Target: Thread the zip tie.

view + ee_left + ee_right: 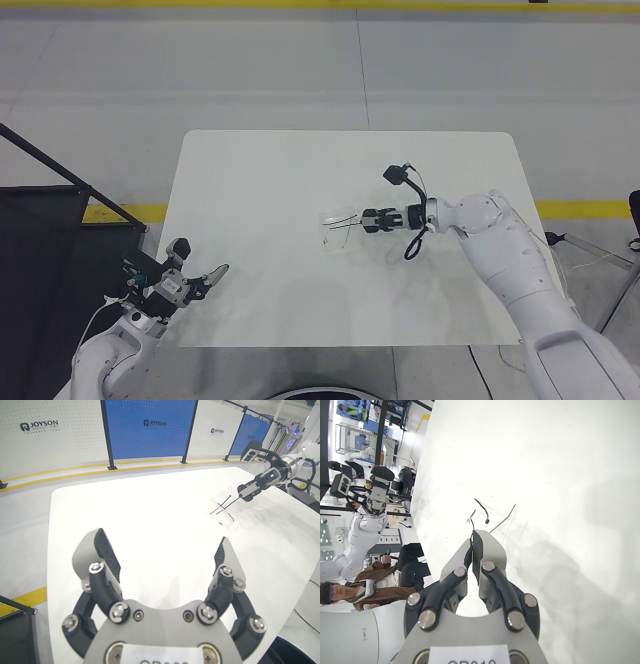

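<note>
Entry 1: black zip tie. We log its head end pinched in right jaws, clenched on it; remainder pokes out past tips.
Entry 2: curved zip tie and straight zip tie, loose, just ahead of right jaws, at clear plastic piece.
Entry 3: left jaws released, spread wide, nothing between, over white desk, well apart from ties.
</note>
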Robot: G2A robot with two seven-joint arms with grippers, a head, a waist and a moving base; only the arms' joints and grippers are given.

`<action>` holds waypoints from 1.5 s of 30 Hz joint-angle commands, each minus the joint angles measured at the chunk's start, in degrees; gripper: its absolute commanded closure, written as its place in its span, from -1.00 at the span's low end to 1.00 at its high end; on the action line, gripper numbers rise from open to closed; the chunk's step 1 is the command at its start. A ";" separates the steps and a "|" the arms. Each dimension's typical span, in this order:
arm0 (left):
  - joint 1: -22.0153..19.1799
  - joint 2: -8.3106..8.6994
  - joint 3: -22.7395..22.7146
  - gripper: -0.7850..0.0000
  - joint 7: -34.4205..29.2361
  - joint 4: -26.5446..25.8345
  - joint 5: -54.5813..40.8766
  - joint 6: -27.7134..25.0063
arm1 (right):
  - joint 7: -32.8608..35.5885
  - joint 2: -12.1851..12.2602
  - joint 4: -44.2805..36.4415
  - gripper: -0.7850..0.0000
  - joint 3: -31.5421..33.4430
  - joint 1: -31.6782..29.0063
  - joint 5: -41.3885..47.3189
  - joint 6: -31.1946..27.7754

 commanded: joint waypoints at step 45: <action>-2.38 4.77 -0.47 -1.00 15.81 -4.51 22.59 -27.19 | 6.80 11.88 -55.87 1.00 18.22 -28.66 -9.25 0.72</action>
